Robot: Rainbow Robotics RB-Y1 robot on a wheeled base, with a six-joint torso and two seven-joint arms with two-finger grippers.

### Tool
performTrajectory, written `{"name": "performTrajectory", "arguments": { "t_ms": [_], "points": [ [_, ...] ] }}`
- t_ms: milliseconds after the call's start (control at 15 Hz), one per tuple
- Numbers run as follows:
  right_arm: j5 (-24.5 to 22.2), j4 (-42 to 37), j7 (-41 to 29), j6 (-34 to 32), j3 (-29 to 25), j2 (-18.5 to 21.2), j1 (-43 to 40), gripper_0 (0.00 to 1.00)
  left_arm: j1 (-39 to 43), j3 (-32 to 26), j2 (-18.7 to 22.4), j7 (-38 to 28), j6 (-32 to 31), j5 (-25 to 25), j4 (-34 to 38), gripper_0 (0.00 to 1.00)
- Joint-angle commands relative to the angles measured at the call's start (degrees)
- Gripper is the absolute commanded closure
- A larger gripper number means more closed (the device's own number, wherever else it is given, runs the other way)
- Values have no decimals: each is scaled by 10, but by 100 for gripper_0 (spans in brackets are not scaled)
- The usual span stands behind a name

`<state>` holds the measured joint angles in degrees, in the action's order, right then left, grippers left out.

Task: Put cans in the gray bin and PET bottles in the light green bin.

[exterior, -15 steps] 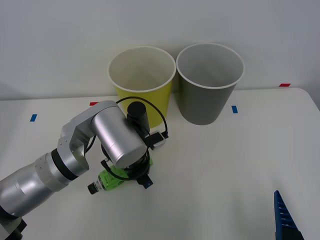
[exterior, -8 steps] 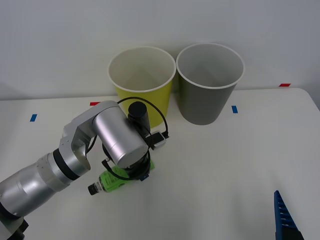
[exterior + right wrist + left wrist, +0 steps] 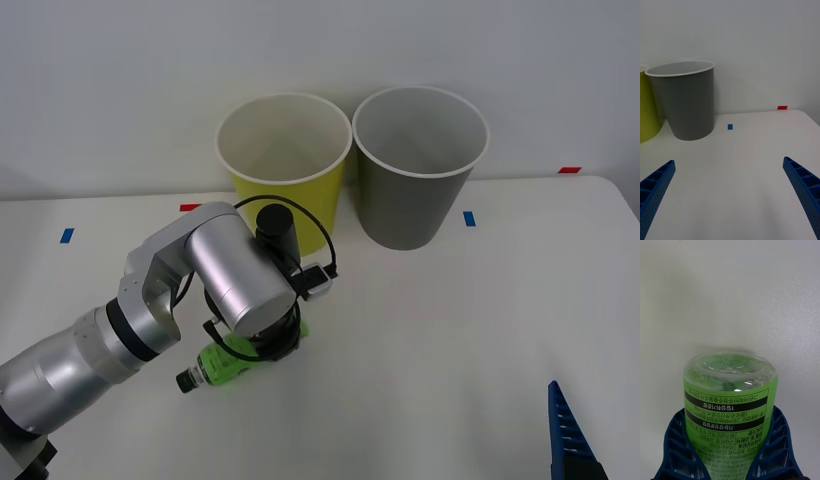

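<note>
The PET bottle (image 3: 222, 363), small with a bright green label and a black cap, lies on its side on the white table in the front view. My left arm's wrist hangs directly over it. In the left wrist view my left gripper (image 3: 729, 420) is shut on the bottle (image 3: 729, 390), with a blue finger pressed against each side of the label. The light green bin (image 3: 331, 198) and the gray bin (image 3: 405, 215) stand side by side at the back of the table. My right gripper (image 3: 729, 162) is open and idle at the near right, facing the gray bin (image 3: 688, 107). Cans are out of view.
Small blue tape marks (image 3: 468, 218) and red tape marks (image 3: 569, 170) are stuck on the table. A white wall rises just behind the bins. Open table surface (image 3: 450, 330) stretches between the bottle and my right gripper.
The blue finger that stuck out beside the bottle has drawn in under the left wrist, closing on the bottle. The bottle and the right arm have stayed in place.
</note>
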<state>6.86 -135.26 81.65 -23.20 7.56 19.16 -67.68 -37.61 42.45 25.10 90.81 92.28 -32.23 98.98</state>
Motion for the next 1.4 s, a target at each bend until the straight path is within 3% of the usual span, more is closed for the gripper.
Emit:
{"name": "performTrajectory", "arguments": {
  "t_ms": [67,733,1200,1400],
  "points": [
    [0,0,0,0,0,0,0,0,1,0,-1,-5,0,5,20,100],
    [0,0,0,0,0,0,0,0,25,-7,55,-18,-2,59,200,100],
    [0,0,0,0,0,0,0,0,32,-83,53,-20,-18,58,319,100],
    [0,0,0,0,0,0,0,0,99,-133,32,21,-51,45,351,100]
  ]
}}
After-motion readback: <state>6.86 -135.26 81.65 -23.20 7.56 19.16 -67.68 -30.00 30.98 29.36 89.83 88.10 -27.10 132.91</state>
